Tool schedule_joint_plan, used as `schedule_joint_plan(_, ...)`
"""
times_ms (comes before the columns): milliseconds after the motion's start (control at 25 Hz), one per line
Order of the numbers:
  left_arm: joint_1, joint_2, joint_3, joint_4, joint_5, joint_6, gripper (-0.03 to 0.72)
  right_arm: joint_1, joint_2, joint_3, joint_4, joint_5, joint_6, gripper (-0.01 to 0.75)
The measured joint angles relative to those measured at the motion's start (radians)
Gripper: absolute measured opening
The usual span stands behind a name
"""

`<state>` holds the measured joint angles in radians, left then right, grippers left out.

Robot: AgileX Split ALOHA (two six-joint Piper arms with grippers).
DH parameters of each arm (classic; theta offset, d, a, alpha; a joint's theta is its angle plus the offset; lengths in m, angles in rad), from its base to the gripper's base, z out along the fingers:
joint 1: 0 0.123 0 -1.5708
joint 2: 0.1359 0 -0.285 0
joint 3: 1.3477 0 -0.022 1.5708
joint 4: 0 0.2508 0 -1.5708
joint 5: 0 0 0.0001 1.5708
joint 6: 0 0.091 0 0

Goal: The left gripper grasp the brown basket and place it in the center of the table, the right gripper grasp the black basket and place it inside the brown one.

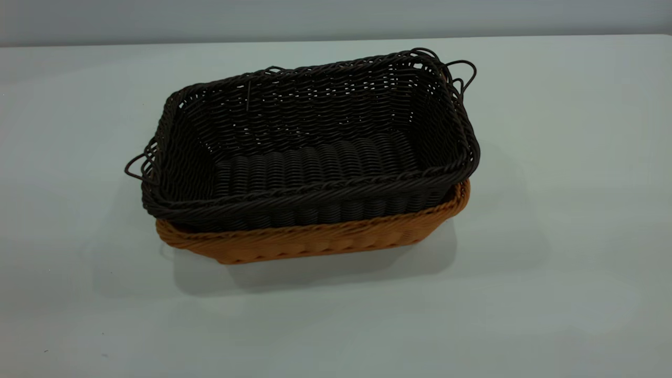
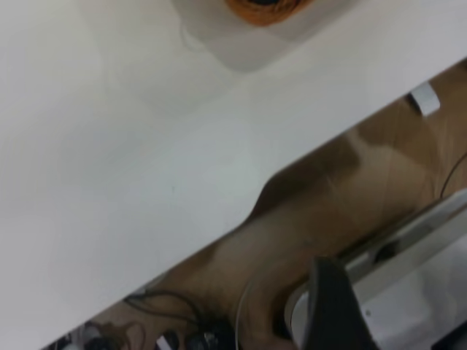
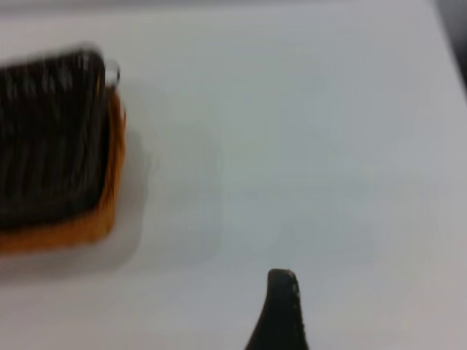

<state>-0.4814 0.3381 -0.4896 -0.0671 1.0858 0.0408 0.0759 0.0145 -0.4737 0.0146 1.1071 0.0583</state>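
Black basket [image 1: 315, 152] nested in brown basket [image 1: 315, 244]
mid worktop [image 1: 551, 236]; both arms' jaws: state can't tell

Bare table [image 1: 567, 220] lies open all around the nested black basket [image 1: 310, 142] and brown basket [image 1: 315, 241], seemingly unobstructed.

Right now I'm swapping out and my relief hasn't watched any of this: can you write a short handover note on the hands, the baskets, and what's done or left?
Left hand: off the table edge, over the floor, holding nothing; open or shut unclear.
Right hand: over bare table beside the baskets, holding nothing; open or shut unclear.
Brown basket: near the table's center.
Black basket: nested inside the brown one, rim riding above it, tilted slightly.
Done: both placements.
Left: apparently nothing but parking the arms.
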Motion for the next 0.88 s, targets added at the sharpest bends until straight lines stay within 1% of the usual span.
schedule_joint_plan(40, 0.007, -0.012, 0.000, 0.000, 0.001, 0.000, 0.405, -0.006, -0.023, 0.000, 0.000, 0.004, 0.000, 0.552)
schedule_joint_plan(120, 0.049, -0.026, 0.000, 0.000, 0.002, 0.000, 0.405, -0.007, -0.029, 0.000, 0.000, 0.009, 0.000, 0.552)
schedule_joint_plan(360, 0.293, -0.059, 0.000, 0.002, 0.003, -0.001, 0.405, -0.009, -0.029, 0.000, 0.005, 0.013, -0.001, 0.552)
schedule_joint_plan(520, 0.404, -0.164, 0.000, 0.004, 0.006, -0.001, 0.405, -0.009, -0.029, 0.000, 0.005, 0.013, -0.001, 0.552)
schedule_joint_plan(600, 0.447, -0.235, 0.000, 0.004, 0.009, -0.001, 0.405, -0.009, -0.029, 0.000, 0.005, 0.013, -0.001, 0.552)
schedule_joint_plan(680, 0.472, -0.299, 0.000, 0.004, 0.014, -0.001, 0.405, -0.009, -0.029, 0.000, 0.005, 0.013, -0.001, 0.552)
schedule_joint_plan(760, 0.479, -0.349, 0.000, 0.003, 0.022, -0.001, 0.405, -0.009, -0.029, 0.000, 0.005, 0.013, -0.001, 0.552)
schedule_joint_plan(880, 0.479, -0.357, 0.000, 0.003, 0.027, -0.001, 0.405, -0.009, -0.029, 0.000, 0.006, 0.013, -0.001, 0.552)
